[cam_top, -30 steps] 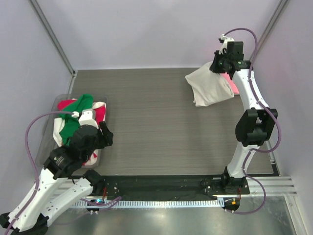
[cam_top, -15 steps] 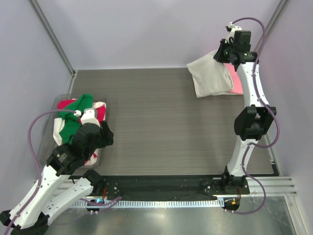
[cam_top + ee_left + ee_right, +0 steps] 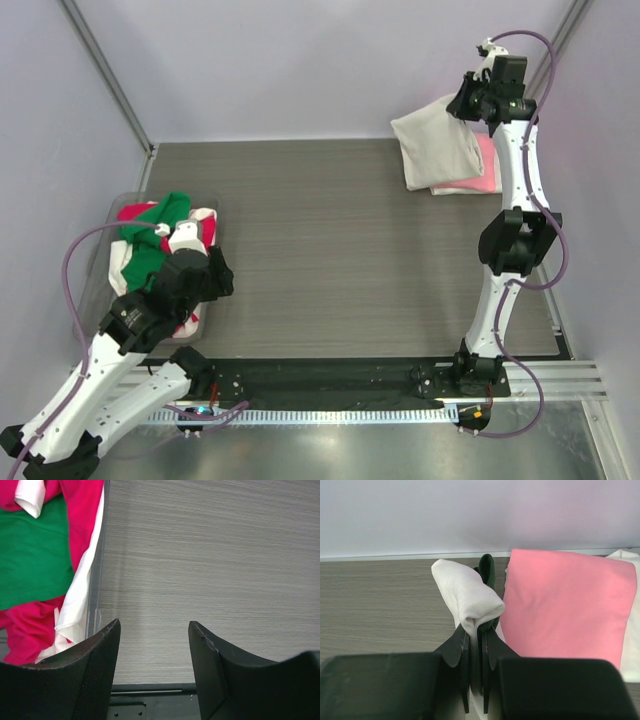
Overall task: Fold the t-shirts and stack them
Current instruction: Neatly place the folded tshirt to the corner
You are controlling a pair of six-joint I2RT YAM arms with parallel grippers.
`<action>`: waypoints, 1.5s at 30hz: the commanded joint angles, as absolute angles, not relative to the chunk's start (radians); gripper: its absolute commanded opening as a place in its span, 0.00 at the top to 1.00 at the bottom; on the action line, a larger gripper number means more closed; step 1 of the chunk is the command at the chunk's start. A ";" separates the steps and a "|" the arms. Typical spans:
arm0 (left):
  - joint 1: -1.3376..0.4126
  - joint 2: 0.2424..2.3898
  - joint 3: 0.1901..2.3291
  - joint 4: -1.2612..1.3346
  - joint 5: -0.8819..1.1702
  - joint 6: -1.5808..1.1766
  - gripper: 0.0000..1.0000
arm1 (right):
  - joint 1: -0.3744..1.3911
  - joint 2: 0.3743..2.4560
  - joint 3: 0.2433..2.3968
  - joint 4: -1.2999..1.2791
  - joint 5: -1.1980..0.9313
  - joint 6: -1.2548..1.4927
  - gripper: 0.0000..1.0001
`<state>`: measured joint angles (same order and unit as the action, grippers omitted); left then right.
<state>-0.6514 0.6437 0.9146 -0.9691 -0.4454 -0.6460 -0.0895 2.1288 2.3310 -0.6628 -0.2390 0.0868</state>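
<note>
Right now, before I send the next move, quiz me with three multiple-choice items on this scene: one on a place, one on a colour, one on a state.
1. Where does the pink shirt lie?
A. at the far right of the table
B. at the near left edge
C. in the middle

2. What colour is most of the pinched shirt in the right gripper?
A. red
B. cream-white
C. blue

3. How is the left gripper?
A. shut on a shirt
B. shut on nothing
C. open, holding nothing

Answers:
1 A, the overhead view shows it by the far right wall.
2 B, the right wrist view shows pale cloth clamped there, with only a sliver of dark green.
3 C, its fingers stand apart over bare table.
</note>
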 commanded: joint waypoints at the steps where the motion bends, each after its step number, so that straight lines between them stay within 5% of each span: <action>1: -0.644 0.661 0.925 -0.950 -0.472 -0.647 0.42 | -0.103 2.131 2.414 -0.624 -0.270 0.109 0.99; 27: -0.644 0.701 0.930 -0.971 -0.511 -0.672 0.46 | -0.250 2.417 2.542 -0.433 -0.373 0.109 0.99; 35: -0.644 0.716 0.936 -0.989 -0.548 -0.690 0.47 | -0.265 2.525 2.527 -0.155 -0.185 0.090 0.97; 36: -0.644 0.715 0.937 -0.992 -0.548 -0.692 0.47 | -0.265 2.552 2.514 -0.118 -0.146 0.112 0.90; 37: -0.644 0.713 0.937 -0.994 -0.551 -0.692 0.46 | -0.265 2.566 2.493 -0.035 -0.096 0.132 0.47; 38: -0.644 0.710 0.937 -0.996 -0.554 -0.692 0.47 | -0.265 2.577 2.459 -0.009 -0.024 0.155 0.27; 40: -0.644 0.704 0.940 -0.997 -0.560 -0.695 0.47 | -0.261 2.600 2.489 -0.050 -0.005 0.204 0.06; 45: -0.644 0.664 0.939 -1.002 -0.571 -0.703 0.47 | -0.227 2.410 2.324 -0.014 0.190 0.228 0.02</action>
